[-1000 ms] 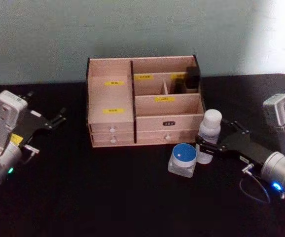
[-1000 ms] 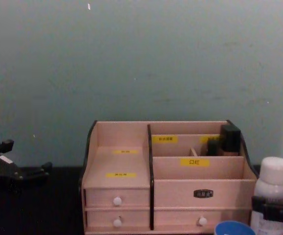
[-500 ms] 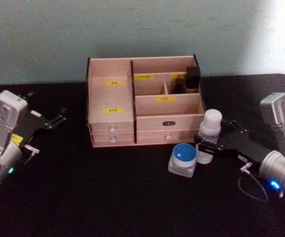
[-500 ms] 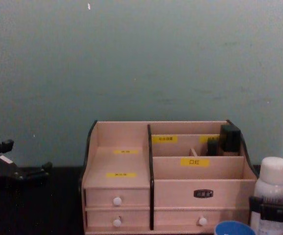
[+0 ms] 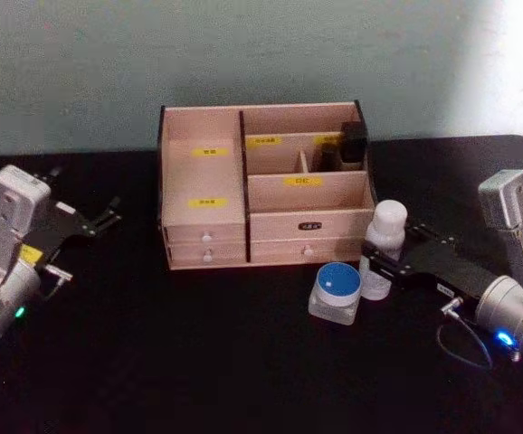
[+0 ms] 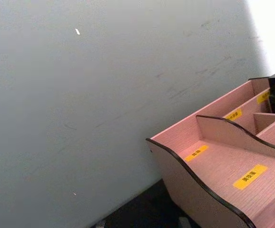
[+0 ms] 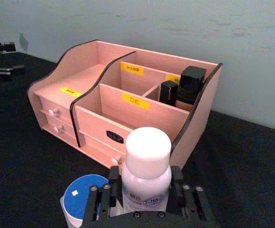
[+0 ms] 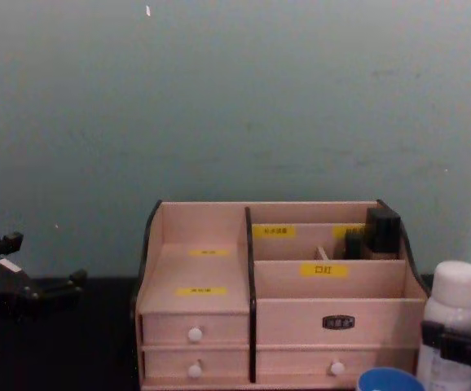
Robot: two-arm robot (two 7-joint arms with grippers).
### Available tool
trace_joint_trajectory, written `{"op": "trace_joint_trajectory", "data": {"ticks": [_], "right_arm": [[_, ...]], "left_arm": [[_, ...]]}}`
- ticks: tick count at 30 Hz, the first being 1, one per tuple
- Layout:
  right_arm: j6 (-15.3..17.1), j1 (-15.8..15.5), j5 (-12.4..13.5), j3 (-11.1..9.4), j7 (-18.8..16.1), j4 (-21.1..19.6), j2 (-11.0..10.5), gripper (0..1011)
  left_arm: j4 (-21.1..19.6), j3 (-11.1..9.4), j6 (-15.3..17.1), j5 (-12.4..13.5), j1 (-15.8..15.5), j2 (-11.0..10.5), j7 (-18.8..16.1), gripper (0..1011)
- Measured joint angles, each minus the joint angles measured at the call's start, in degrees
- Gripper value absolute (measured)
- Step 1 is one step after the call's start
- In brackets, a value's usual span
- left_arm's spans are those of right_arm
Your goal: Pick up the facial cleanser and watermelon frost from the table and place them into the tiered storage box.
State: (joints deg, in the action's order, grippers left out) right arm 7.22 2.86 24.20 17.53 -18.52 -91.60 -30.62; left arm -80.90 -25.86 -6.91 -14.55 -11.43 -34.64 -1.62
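**Desk layout, keyed to the tiered storage box**

The tiered storage box [image 5: 261,185] stands toward the back of the desk [image 5: 243,362], with the wall [image 5: 243,54] behind it. Two small containers [image 5: 347,145] stand side by side in the box's rear right compartment.

A bottle [image 5: 385,244] stands upright on the desk just off the box's front right corner. A jar [image 5: 336,291] sits before the box's right half, just beside the bottle, to its left and nearer the robot.

The right pincer [image 5: 381,264] comes in from the box's right, one finger on either side of the bottle. The left pincer [image 5: 85,194] is well apart, to the box's left.
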Motion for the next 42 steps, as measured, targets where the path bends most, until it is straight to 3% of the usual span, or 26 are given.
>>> {"op": "trace_joint_trajectory", "data": {"ticks": [5, 15, 31, 38, 42], "right_arm": [[-0.03, -0.02, 0.02, 0.0, 0.05, -0.03, -0.03, 594], [-0.06, -0.16, 0.08, -0.16, -0.05, -0.19, -0.05, 590], [1.91, -3.69, 4.03, -5.95, -3.17, -10.04, -3.42, 590], [1.83, -0.47, 4.45, -5.79, -3.41, -10.31, -3.3, 590], [2.03, 3.76, 4.17, -4.19, -3.38, -7.74, -1.85, 590]], "left_arm": [[0.0, 0.0, 0.0, 0.0, 0.0, 0.0, 0.0, 1001], [0.0, 0.0, 0.0, 0.0, 0.0, 0.0, 0.0, 1001], [0.0, 0.0, 0.0, 0.0, 0.0, 0.0, 0.0, 1001], [0.0, 0.0, 0.0, 0.0, 0.0, 0.0, 0.0, 1001], [0.0, 0.0, 0.0, 0.0, 0.0, 0.0, 0.0, 1001]]}}
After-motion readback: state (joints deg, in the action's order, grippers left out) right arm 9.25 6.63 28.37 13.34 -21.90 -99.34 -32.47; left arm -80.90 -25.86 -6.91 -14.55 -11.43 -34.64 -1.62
